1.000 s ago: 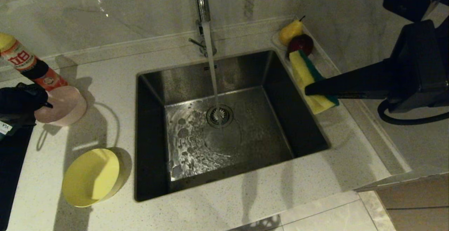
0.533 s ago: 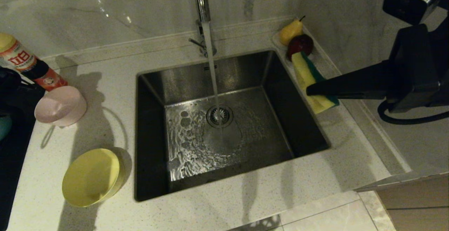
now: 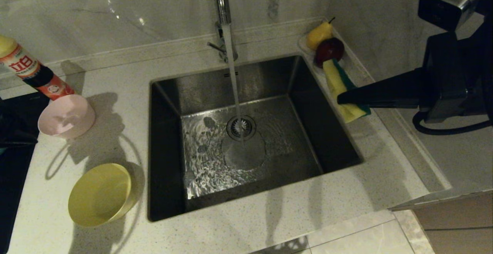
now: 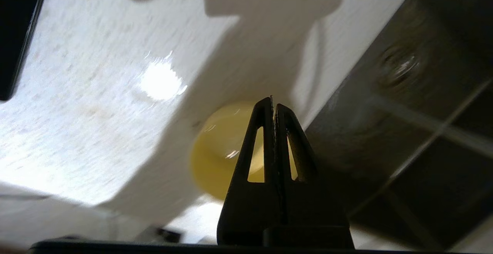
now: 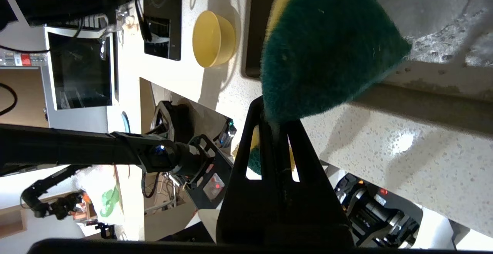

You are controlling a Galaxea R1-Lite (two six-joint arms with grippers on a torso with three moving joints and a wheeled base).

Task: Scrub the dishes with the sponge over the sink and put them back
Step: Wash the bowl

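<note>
right gripper [image 3: 341,98] clamps the sponge [image 3: 339,88], held above the sink [image 3: 169,157] at its right rim, green layer facing away from the basin. left gripper [image 4: 274,101] is clenched on nothing, above the counter [image 3: 108,92] left of the sink; yellow bowl [image 3: 101,194] lies beyond its tips, apart. pink bowl [image 3: 66,115] sits left of the sink. water runs onto the drain [image 3: 241,127].

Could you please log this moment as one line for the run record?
left pincer: shut, empty, above counter | right pincer: shut on sponge beside sink | pink bowl: on counter | tap running
</note>
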